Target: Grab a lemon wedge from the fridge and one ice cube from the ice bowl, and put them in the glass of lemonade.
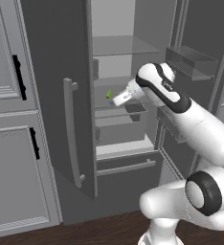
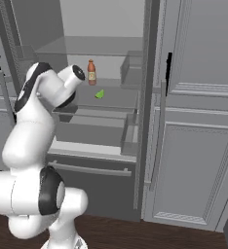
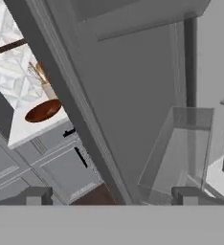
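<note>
The white arm's own wrist hides the tool in the right base view; in the hand view its 2 dark fingertips [image 3: 37, 195] stand wide apart at the bottom edge with nothing between them. The tiny green lemon wedge [image 1: 109, 94] lies on a glass shelf inside the tall dark grey fridge [image 1: 56, 95], doors open, just beside the wrist. It is too small to tell which way it points. A reddish-brown wooden bowl [image 3: 43, 110] sits on a white surface [image 3: 32, 128], its contents unclear.

Matt grey fridge [image 1: 56, 72] with clear glass shelves; glossy reddish-brown wooden ice bowl [image 3: 43, 110].
</note>
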